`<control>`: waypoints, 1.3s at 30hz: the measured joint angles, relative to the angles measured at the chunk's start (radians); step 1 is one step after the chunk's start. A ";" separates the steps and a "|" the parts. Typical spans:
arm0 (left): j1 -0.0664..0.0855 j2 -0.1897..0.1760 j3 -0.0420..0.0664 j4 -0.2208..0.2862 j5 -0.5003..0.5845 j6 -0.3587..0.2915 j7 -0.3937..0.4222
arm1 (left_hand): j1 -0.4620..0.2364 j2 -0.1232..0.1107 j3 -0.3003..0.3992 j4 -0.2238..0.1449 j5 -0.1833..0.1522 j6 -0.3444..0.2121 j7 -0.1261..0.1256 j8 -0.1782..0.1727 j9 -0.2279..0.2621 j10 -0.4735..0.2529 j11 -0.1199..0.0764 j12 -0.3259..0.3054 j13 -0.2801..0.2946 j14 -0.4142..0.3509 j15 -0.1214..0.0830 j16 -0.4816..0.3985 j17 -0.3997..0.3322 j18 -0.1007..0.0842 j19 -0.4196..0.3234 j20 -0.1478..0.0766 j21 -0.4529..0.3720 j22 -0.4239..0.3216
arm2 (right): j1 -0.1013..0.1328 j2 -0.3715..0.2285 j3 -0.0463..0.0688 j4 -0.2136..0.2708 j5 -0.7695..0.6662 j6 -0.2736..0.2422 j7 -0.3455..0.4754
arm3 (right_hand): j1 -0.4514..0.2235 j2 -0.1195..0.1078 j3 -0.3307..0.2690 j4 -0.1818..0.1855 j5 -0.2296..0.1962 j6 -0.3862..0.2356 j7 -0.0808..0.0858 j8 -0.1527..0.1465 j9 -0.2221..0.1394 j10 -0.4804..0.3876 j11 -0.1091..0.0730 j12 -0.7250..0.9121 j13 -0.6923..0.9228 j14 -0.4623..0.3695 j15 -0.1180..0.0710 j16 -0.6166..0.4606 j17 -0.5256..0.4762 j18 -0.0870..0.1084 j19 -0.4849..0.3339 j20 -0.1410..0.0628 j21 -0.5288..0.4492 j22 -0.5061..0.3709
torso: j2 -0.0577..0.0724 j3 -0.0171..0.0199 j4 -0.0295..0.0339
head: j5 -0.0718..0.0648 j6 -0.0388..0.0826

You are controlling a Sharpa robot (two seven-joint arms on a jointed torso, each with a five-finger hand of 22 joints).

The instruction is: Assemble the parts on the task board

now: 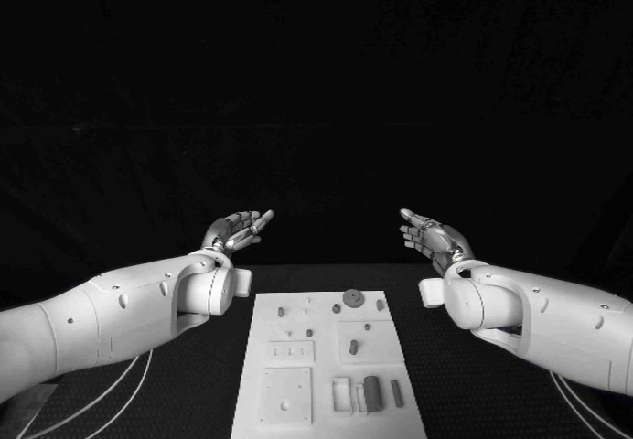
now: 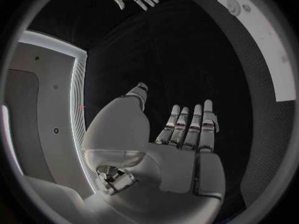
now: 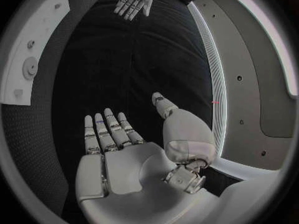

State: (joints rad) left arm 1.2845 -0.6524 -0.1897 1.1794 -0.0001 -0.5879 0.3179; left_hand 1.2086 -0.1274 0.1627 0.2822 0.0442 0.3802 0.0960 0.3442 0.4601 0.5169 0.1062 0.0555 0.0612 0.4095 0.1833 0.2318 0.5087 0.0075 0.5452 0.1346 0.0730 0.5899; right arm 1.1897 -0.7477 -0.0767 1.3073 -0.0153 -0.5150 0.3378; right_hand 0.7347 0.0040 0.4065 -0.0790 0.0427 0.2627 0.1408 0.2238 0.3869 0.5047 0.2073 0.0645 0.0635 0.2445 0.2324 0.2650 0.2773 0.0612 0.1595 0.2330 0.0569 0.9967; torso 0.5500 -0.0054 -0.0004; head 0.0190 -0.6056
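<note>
Two white arms reach forward over a black table, one on each side of the task board. The left robot hand is raised above the far end of the table, palm turned inward, fingers extended and apart, holding nothing. In the left wrist view the same hand lies flat and open, its fingers side by side and straight, the thumb spread away from them. The right robot hand mirrors it across the gap, likewise raised, fingers apart and empty; the right wrist view shows that hand open with straight fingers and the thumb held off to one side. The two hands are well apart from each other and from the board.

The task board, a long white plate, lies on the table between the forearms and nearer the robot than the hands. A round part sits near its far end. A small dark part lies around the middle of the board. Near the robot's end, elongated parts lie side by side to the right of a square recessed plate. Neither hand touches the board or any part.
</note>
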 measured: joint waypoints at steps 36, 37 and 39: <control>0.066 -0.031 -0.049 -0.021 -0.082 0.298 -0.157 | 0.357 0.059 -0.137 0.006 0.021 0.314 0.090 0.024 -0.045 0.462 0.067 0.083 0.054 0.459 -0.040 0.136 0.062 0.078 0.361 -0.086 0.112 0.033 | 0.065 0.096 -0.034 -0.271 -0.795 0.335 -0.150 | 0.296 -0.041 0.081 -0.206 0.000 0.368 0.035 0.172 0.113 0.434 -0.018 0.142 0.048 0.510 -0.054 0.256 0.144 0.127 0.391 -0.010 0.130 0.302 | 0.013 0.0067 0.0025 | 0.019 -0.061; 0.066 -0.031 -0.049 -0.015 -0.085 0.300 -0.156 | 0.367 0.058 -0.145 0.007 0.021 0.315 0.090 0.019 -0.046 0.462 0.067 0.080 0.053 0.459 -0.040 0.132 0.062 0.078 0.361 -0.086 0.112 0.032 | 0.065 0.097 -0.034 -0.272 -0.815 0.337 -0.150 | 0.298 -0.044 0.082 -0.207 0.000 0.380 0.037 0.172 0.112 0.453 -0.024 0.147 0.049 0.541 -0.068 0.268 0.150 0.133 0.424 -0.011 0.139 0.300 | 0.015 0.0076 0.0037 | 0.016 -0.070; 0.066 -0.037 -0.049 0.005 -0.090 0.305 -0.154 | 0.370 0.054 -0.147 0.008 0.021 0.315 0.090 0.019 -0.049 0.462 0.067 0.079 0.053 0.464 -0.039 0.128 0.061 0.077 0.361 -0.086 0.106 0.031 | 0.065 0.104 -0.034 -0.274 -0.863 0.341 -0.150 | 0.305 -0.045 0.082 -0.207 0.000 0.412 0.040 0.174 0.110 0.495 -0.037 0.149 0.051 0.622 -0.100 0.295 0.169 0.161 0.510 -0.016 0.160 0.292 | 0.019 0.0088 0.0075 | 0.010 -0.087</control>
State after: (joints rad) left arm 1.3507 -0.6897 -0.2389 1.1845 -0.0902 -0.2825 0.1642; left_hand 1.5789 -0.0735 0.0160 0.2900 0.0648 0.6950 0.1856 0.3629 0.4115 0.9791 0.1729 0.1344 0.1138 0.8739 0.1441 0.3599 0.5702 0.0849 0.9066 0.0482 0.1793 0.6209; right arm 1.2545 -0.6441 -0.1106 1.0333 -0.8783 -0.1736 0.1880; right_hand 1.0396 -0.0413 0.4885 -0.2860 0.0426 0.6748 0.1805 0.3977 0.4971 0.9993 0.1705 0.2140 0.1146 0.8664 0.1328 0.5603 0.4462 0.2221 0.6694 0.2167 0.2167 1.2889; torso 0.5693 0.0035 0.0071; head 0.0287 -0.6924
